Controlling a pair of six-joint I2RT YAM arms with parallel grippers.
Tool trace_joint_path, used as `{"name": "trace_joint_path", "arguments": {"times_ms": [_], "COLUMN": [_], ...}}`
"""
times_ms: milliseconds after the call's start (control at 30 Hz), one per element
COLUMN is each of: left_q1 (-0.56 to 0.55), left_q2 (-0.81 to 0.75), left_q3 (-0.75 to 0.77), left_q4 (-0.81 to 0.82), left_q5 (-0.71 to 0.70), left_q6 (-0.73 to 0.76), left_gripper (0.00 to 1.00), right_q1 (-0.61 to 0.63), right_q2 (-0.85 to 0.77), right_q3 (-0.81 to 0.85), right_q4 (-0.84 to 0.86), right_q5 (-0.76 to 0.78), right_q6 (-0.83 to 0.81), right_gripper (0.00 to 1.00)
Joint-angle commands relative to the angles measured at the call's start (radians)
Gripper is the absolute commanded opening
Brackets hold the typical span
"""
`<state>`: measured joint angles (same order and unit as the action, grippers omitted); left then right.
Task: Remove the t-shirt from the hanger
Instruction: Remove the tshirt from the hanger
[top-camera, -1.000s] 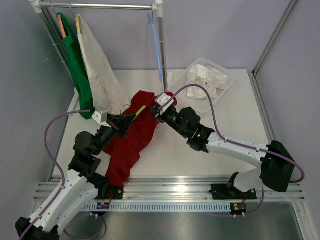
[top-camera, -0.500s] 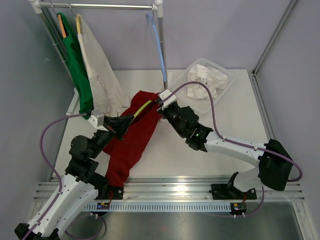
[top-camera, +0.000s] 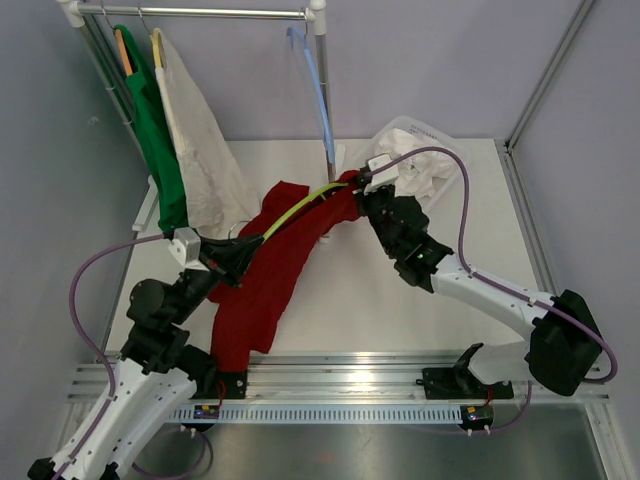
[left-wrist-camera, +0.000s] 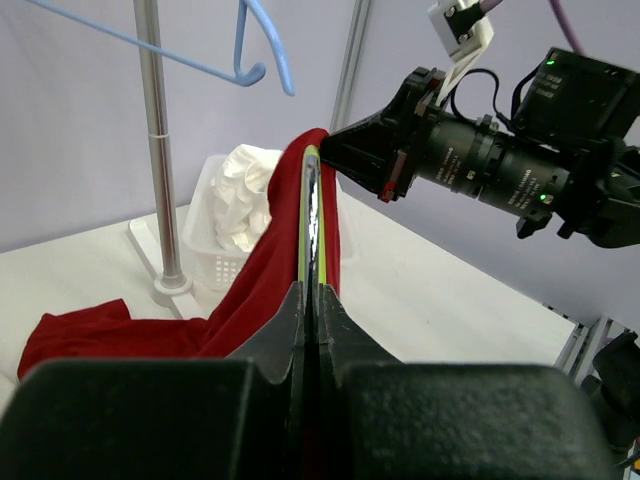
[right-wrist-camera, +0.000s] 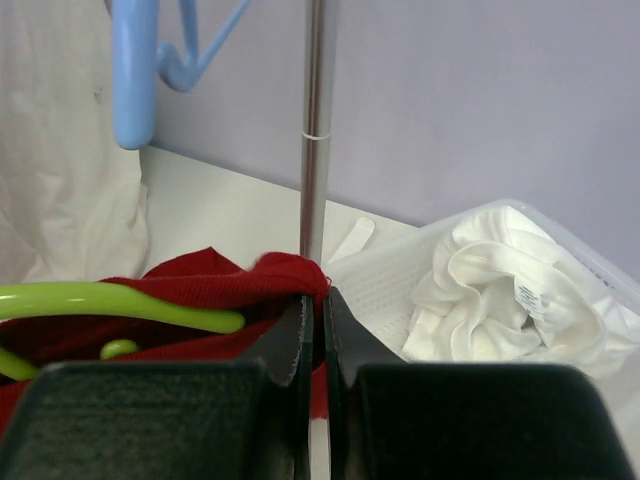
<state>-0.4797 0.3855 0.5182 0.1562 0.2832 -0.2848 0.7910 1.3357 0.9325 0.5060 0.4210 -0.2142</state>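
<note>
At mid-table the red t-shirt (top-camera: 262, 290) lies draped, its hanger partly exposed. The left gripper (top-camera: 240, 262) clamps the green hanger (top-camera: 296, 206), the right gripper (top-camera: 354, 186) pinches shirt fabric — full separation appears outstanding.

Pole (right-wrist-camera: 315, 100), basket (right-wrist-camera: 375, 285) close behind; free tabletop (top-camera: 350, 310) nearside

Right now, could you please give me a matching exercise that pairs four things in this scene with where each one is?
Things:
1. red t-shirt
2. lime-green hanger
3. blue hanger
4. white cloth

Places:
A. hanging bare on the rail
B. in the white basket
C. pinched at one edge by the right gripper
D. clamped in the left gripper

Pairs: 1-C, 2-D, 3-A, 4-B
</note>
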Motion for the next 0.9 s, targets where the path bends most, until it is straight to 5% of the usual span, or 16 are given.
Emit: {"name": "trace_joint_path", "arguments": {"times_ms": [0,200,333,533,867], "left_q1": [-0.005,-0.005,-0.005,-0.005,-0.005], "left_q2": [-0.020,0.036,-0.017,-0.097,-0.105], "left_q3": [0.069,0.082,0.049,0.083,0.125], "left_q4": [0.016,0.032,0.132,0.074,0.083], "left_q5": [-0.022,-0.007,-0.013,-0.049,-0.059], "left_q6": [0.002,-0.002,-0.025,-0.028,-0.099], "left_gripper": [0.00,0.00,0.00,0.00,0.00], "right_q1": [-0.044,-0.044,-0.045,-0.079,-0.087], "right_q2": [-0.062,-0.067,-0.055,-0.052,-0.115], "right_q3": [-0.017,0.006,-0.004,0.005,-0.132], "right_q4": [0.014,-0.053,-0.035,-0.061,0.075], "right_q5": [0.067,-0.028,-0.054,-0.036,-0.350], "right_q6": [0.041,0.065,0.038,0.059,0.016], "right_gripper": [0.00,0.00,0.00,0.00,0.00]}}
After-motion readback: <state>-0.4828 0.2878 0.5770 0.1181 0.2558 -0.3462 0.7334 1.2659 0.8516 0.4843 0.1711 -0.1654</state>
